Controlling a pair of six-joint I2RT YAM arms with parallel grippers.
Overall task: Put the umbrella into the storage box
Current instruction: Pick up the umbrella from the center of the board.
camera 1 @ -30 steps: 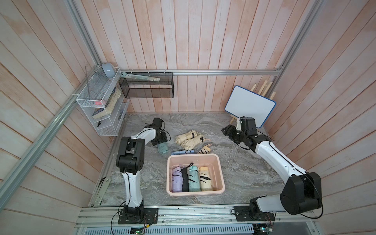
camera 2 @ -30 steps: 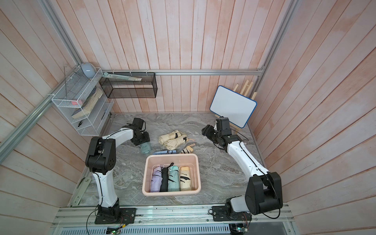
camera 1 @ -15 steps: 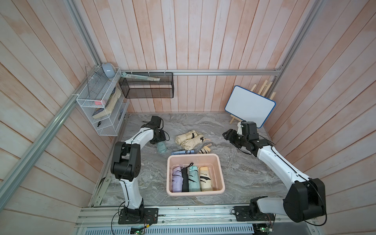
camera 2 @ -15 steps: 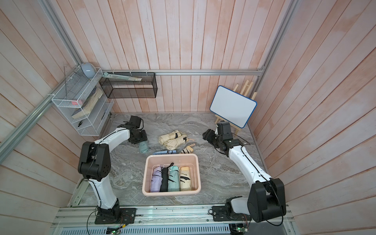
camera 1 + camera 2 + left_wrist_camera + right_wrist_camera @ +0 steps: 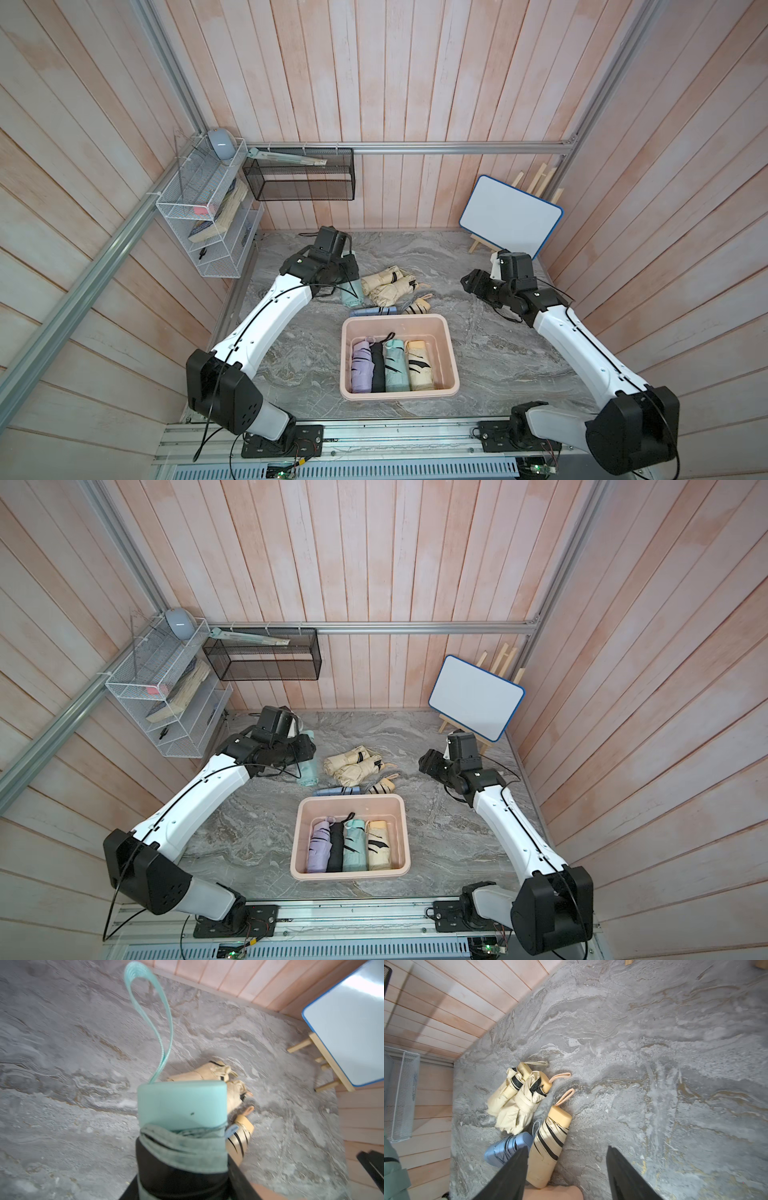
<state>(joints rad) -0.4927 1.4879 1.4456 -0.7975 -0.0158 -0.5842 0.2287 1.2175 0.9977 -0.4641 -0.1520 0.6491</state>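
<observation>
A: Where is the mint green folded umbrella (image 5: 181,1103)?
B: The left gripper (image 5: 182,1155) clamps it between black jaws, beyond the far left corner of the pale pink plastic storage box (image 5: 395,320), outside it.
A: And the right gripper (image 5: 567,1148)?
B: Jaws spread, empty, above the grey marbled table (image 5: 478,353) near cream folded umbrellas (image 5: 517,1101) lying loose.

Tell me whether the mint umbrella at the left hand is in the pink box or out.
Out. The left hand is shut on the mint umbrella beyond the storage box's far rim, outside its walls.
</observation>
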